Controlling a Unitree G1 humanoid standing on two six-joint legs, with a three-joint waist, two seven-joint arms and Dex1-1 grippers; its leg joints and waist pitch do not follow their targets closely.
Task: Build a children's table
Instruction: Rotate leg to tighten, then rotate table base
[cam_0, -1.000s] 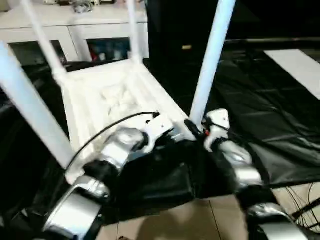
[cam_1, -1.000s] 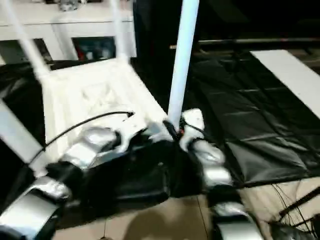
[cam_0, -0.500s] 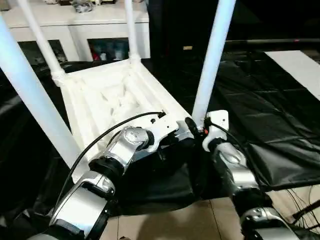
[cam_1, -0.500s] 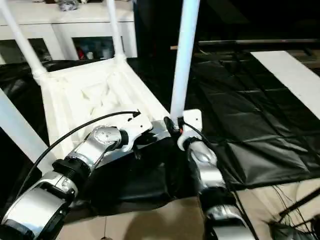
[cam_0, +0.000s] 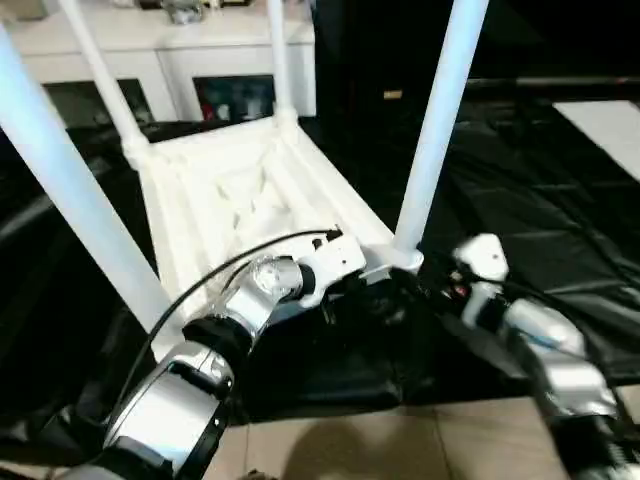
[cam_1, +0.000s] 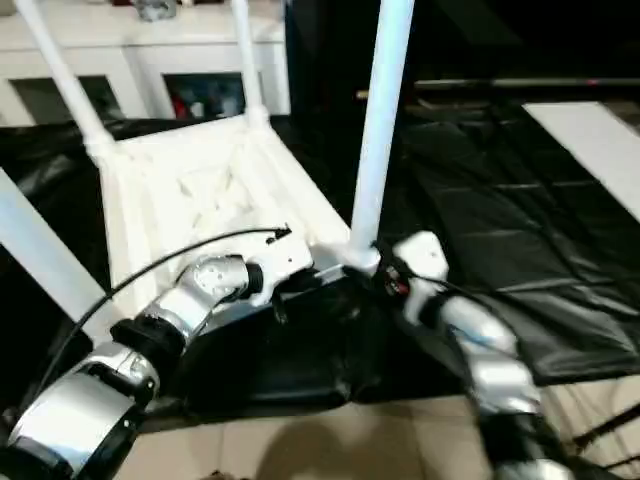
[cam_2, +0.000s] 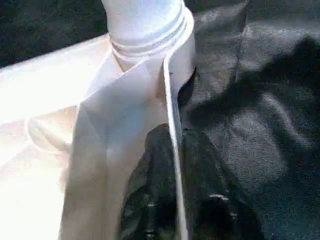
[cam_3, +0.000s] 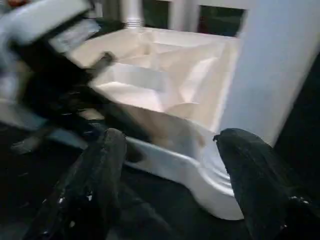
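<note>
Right now the table stands upside down on a black sheet (cam_0: 560, 200) spread over a raised work surface, in front of a white cabinet (cam_0: 180, 50). Its tabletop (cam_0: 230, 190) lies face down and all four legs point up, so to my eye the build is close to done.

The left end effector (cam_2: 172, 145) is closed on the thin raised rim of the tabletop, one finger on each side, just beside the corner socket (cam_2: 145, 55) that holds the near right leg (cam_0: 435, 130). The right end effector (cam_3: 170, 137) is open, its fingers (cam_3: 107, 150) spread wide and holding nothing, close to that same corner and leg.

The main risk is at this corner. I cannot tell whether the leg is fully seated in the socket; if it is not, a sideways knock from the right arm could tilt it or pop it out. The left grip is on a thin, smooth plastic edge, so a pull or twist could make the fingers slide off or flex the rim. The sheet looks slick and creased, so a push on the tabletop may make the whole table skid. The legs are long, so a bump high up would lever hard on a socket.
</note>
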